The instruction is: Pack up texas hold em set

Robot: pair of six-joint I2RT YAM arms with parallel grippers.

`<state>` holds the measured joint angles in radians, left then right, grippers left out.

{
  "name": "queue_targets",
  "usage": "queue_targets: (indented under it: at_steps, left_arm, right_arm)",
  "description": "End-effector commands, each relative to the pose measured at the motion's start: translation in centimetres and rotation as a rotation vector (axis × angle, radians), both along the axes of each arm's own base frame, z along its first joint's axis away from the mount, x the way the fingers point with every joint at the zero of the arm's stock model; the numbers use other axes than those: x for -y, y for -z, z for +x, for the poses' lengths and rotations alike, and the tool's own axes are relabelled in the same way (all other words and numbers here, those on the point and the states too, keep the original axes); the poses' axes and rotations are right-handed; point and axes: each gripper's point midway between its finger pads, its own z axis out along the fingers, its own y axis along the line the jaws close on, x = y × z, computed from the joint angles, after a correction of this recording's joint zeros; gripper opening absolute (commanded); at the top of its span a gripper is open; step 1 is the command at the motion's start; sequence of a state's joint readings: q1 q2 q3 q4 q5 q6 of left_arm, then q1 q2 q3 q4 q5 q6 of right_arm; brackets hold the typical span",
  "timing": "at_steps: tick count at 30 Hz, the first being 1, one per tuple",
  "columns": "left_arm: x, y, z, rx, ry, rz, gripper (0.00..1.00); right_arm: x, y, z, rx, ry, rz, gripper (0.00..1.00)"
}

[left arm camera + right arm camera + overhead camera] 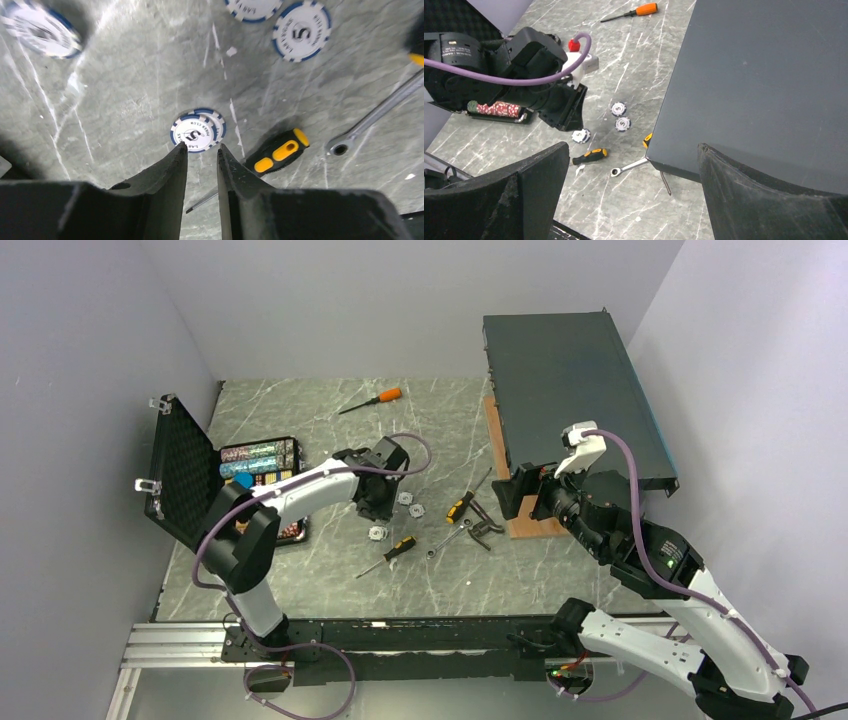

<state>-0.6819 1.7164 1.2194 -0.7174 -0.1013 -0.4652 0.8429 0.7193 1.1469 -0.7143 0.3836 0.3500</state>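
Observation:
The black case (182, 472) stands open at the left, its foam lid upright and rows of chips (258, 462) inside. Several loose blue-and-white chips lie mid-table (405, 498), (416, 510), (377, 533). My left gripper (378, 512) hovers low beside the nearest one. In the left wrist view that chip (197, 131) lies flat just beyond my left gripper's (202, 149) tips, whose jaws stand narrowly apart and empty. Other chips (302, 30) lie farther off. My right gripper (633, 146) is wide open and empty by the dark box's corner.
The large dark flat box (575, 395) sits raised at the right on a brown block (530, 528). Yellow-handled screwdrivers (402, 547), (460, 506), a ratchet wrench (375, 115) and a dark tool lie mid-table. An orange-handled screwdriver (385, 396) lies at the back.

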Motion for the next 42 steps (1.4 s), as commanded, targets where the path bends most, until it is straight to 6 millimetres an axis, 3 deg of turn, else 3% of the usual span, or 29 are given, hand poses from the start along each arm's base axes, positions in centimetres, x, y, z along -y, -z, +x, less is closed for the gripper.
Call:
queue_targets:
  at_steps: [1, 5, 9, 17, 19, 27, 42]
  left_arm:
    - [-0.2, 0.3, -0.8, -0.005, -0.017, -0.028, 0.32]
    - [-0.4, 1.1, -1.1, -0.012, -0.019, -0.020, 0.35]
    - [-1.6, 1.1, -0.2, 0.003, -0.045, 0.008, 0.45]
    - [-6.5, 0.9, 4.8, 0.007, -0.228, -0.042, 0.78]
    - [-7.2, 0.9, 6.1, 0.007, -0.252, -0.047, 0.79]
    - [-8.3, 1.8, 9.6, -0.007, -0.292, -0.023, 0.73]
    - [-8.9, 4.5, 9.6, -0.053, -0.311, 0.036, 0.58]
  right_arm:
    - [-0.4, -1.1, 0.0, 0.018, -0.009, 0.037, 1.00]
    - [-0.4, -1.1, -0.1, 0.014, -0.014, 0.041, 1.00]
    - [-0.2, -1.1, -0.3, 0.013, -0.013, 0.043, 1.00]
    - [-0.4, -0.9, -0.3, 0.010, -0.020, 0.052, 1.00]
    - [-0.6, -0.8, -0.3, 0.008, -0.024, 0.050, 1.00]
    - [-0.4, -0.9, -0.2, 0.012, -0.016, 0.041, 1.00]
    - [-0.8, -0.6, 0.3, 0.011, -0.018, 0.025, 1.00]
